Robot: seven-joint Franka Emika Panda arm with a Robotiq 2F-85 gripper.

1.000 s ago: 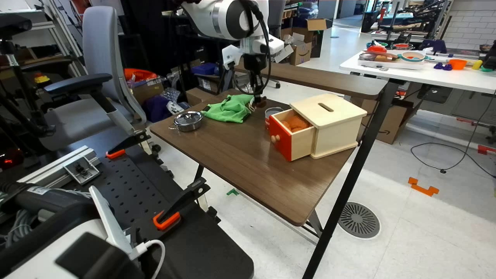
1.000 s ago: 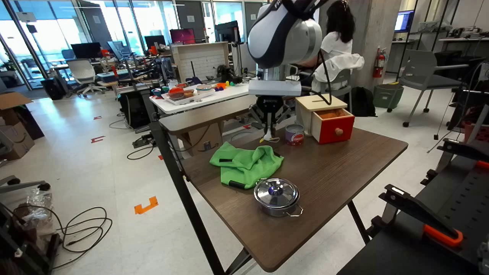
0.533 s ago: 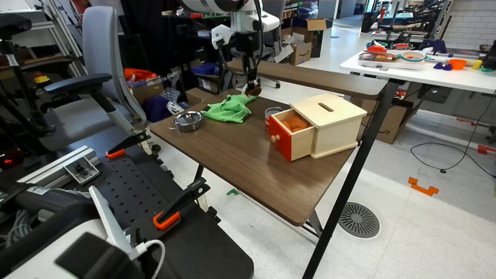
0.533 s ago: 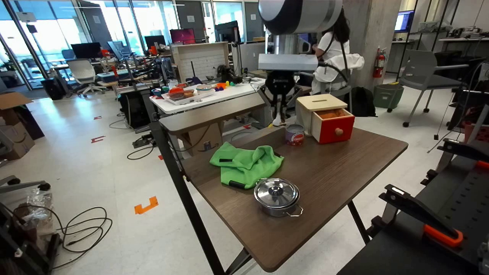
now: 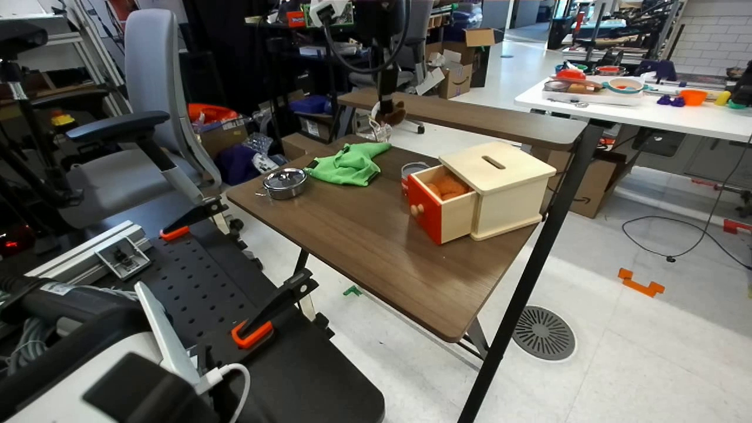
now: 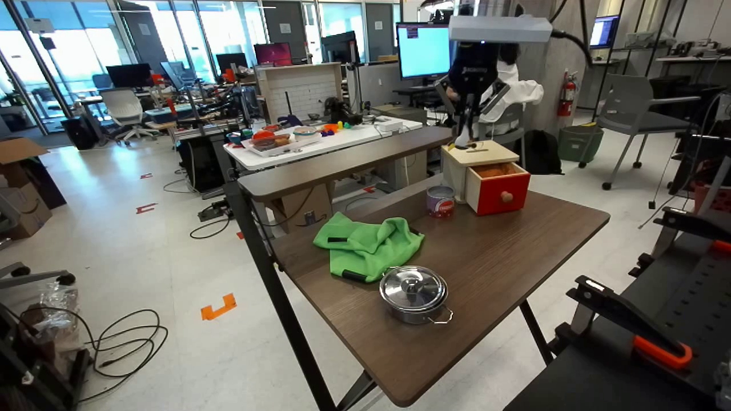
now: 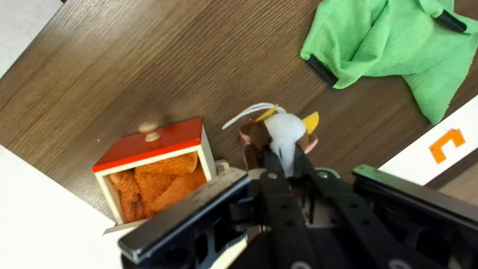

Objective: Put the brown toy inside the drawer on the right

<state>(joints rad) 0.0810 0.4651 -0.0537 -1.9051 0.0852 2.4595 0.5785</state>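
The desk [image 6: 502, 257] runs along a raised shelf [image 6: 342, 165] at its back edge; near a corner of that edge stands the tan wooden box [image 5: 508, 200], its red-fronted drawer [image 6: 494, 193] pulled out. Carrying looks like the step in hand; the next move should call for crossing over that opening, lowering and letting go. The gripper [image 7: 285, 157] points down, well above the desk near the back edge, jaws closed around the brown toy [image 7: 283, 129], which hangs to one side of the drawer, not over it.

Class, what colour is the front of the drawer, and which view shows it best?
The drawer front is red, showing best in an exterior view.
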